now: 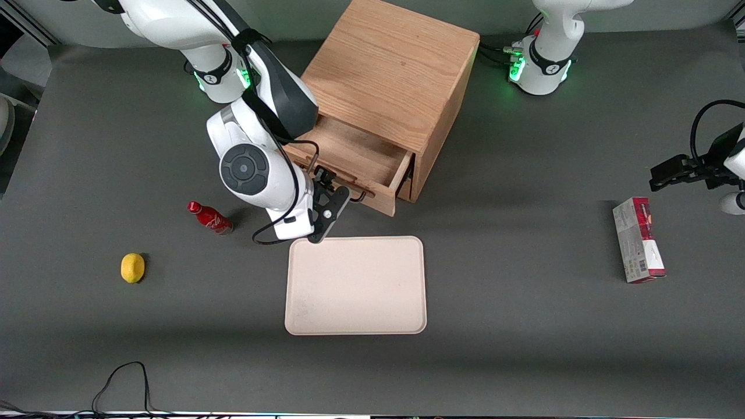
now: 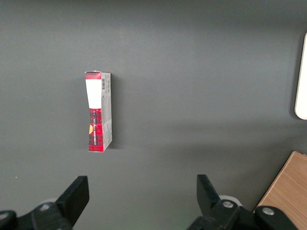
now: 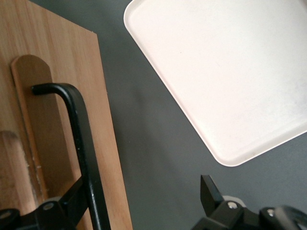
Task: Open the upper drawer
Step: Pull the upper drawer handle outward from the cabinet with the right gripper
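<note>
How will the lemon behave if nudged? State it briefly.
The lemon is an oval, so it would probably roll, wobbling unevenly. It looks small, so it is likely light and easy to shove. The end effector sits open at the handle of the upper drawer, apart from the lemon.

**Lighting and Image Quality**

Illumination is even, diffuse and overhead. The grey table (image 1: 524, 349) shows no glare. Shadows are soft-edged: a broad one lies on the mat beside the cabinet (image 1: 390, 70), and a short one beside the lemon (image 1: 132, 267). The cream tray (image 3: 230, 72) is bright, close to overexposed in the right wrist view. There the gripper (image 3: 144, 211), jaws apart at the drawer handle (image 3: 81, 148), appears slightly soft.
</note>
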Available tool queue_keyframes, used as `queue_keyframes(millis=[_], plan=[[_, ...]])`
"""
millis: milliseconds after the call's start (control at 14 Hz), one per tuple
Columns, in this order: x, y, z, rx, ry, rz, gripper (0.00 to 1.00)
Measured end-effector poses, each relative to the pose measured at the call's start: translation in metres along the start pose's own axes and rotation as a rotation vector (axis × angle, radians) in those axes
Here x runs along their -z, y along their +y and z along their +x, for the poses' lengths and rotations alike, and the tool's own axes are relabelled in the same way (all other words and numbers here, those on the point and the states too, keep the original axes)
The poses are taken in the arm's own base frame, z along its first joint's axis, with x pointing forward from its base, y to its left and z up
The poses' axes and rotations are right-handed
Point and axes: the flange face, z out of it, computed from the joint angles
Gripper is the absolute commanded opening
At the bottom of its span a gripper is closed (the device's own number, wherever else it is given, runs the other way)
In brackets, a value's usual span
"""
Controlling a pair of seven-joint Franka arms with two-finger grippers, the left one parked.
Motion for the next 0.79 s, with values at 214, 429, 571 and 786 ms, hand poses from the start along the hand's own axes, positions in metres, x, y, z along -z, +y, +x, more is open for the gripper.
queue_keyframes(millis=[214, 429, 571, 786], plan=[[0.001, 0.012, 0.003, -0.003, 0.011, -0.003, 1.00], [0.000, 0.025, 0.006, -0.002, 0.032, -0.012, 1.00], [-0.001, 0.037, 0.008, -0.005, 0.045, -0.017, 1.00], [0.001, 0.048, 0.009, -0.008, 0.057, -0.022, 1.00]])
